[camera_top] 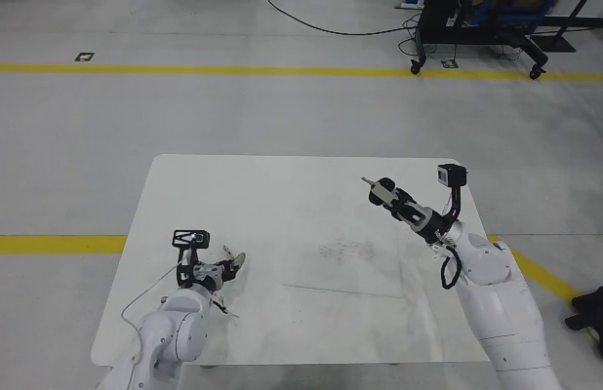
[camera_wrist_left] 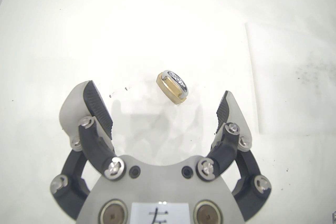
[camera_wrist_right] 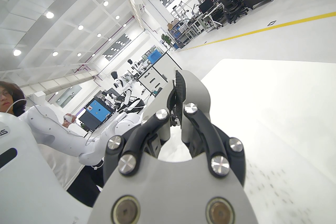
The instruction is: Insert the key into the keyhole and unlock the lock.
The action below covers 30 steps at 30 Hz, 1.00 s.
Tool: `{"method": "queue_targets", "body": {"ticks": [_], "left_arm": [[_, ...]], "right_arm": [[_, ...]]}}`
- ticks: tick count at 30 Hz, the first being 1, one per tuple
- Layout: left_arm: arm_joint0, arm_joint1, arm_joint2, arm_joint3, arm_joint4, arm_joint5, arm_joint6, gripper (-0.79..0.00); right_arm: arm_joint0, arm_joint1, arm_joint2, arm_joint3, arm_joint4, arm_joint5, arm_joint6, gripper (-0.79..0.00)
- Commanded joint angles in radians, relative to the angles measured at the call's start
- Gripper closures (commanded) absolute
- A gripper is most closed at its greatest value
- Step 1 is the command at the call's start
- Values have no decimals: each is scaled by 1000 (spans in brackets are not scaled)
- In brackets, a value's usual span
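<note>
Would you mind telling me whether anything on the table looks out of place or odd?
Nothing is spilled or broken. The lock sits loose on the table, askew to the open left hand, its keyhole hidden; dark scuffs mark the table nearby.

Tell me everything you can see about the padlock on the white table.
The padlock is small, with an oblong brass-coloured body and a shiny silver shackle that arches over it, both ends seated, so it looks shut. It is seen from the shackle side, and no keyhole is visible. It rests on the white table, just ahead of the open left gripper, clear of both fingers.
</note>
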Motion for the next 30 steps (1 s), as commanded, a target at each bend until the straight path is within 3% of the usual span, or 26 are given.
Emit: {"method": "queue_targets", "body": {"ticks": [1,4,8,11,16,18,30], "left_arm": [[-18,-3,8,12,-1,8,-9,-751],[-45,-8,18,34,-5,15,-32,-702],[-73,-14,40,57,2,2,-61,-422],[-85,-17,48,67,1,-3,-72,-351],[-90,-22,46,72,-12,-6,-73,-166],[-90,-22,40,70,-16,-11,-72,-22],[-91,-28,-14,57,-164,-81,-81,0]], "right_arm": [[0,0,0,0,0,0,0,0],[0,0,0,0,0,0,0,0],[0,0,0,0,0,0,0,0],[0,0,0,0,0,0,0,0],[0,0,0,0,0,0,0,0],[0,0,0,0,0,0,0,0],[0,0,0,0,0,0,0,0]]}}
